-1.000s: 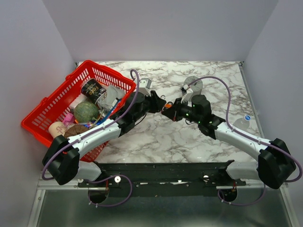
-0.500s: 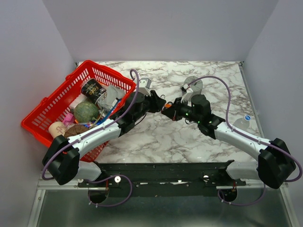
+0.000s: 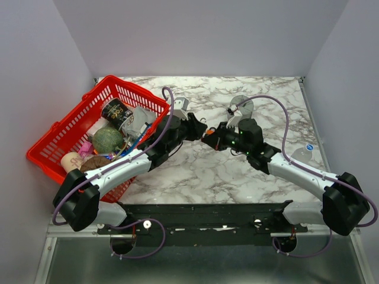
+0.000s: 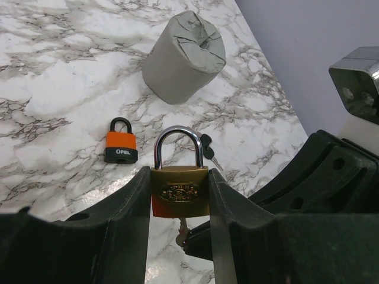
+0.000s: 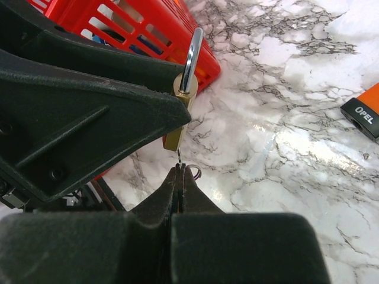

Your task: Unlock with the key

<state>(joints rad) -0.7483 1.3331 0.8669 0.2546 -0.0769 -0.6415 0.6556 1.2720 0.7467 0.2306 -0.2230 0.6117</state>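
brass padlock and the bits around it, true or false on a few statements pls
1. The left tool grips the brass padlock by its body, with the shackle pointing up. True.
2. The shackle has sprung open. False: both of its legs sit in the body.
3. The right tool holds the orange padlock. False: that padlock lies on the table, apart from both tools.
4. The right tool is shut on the key, at the underside of the brass padlock. True.
5. The grey roll touches the orange padlock. False: bare table shows between them.
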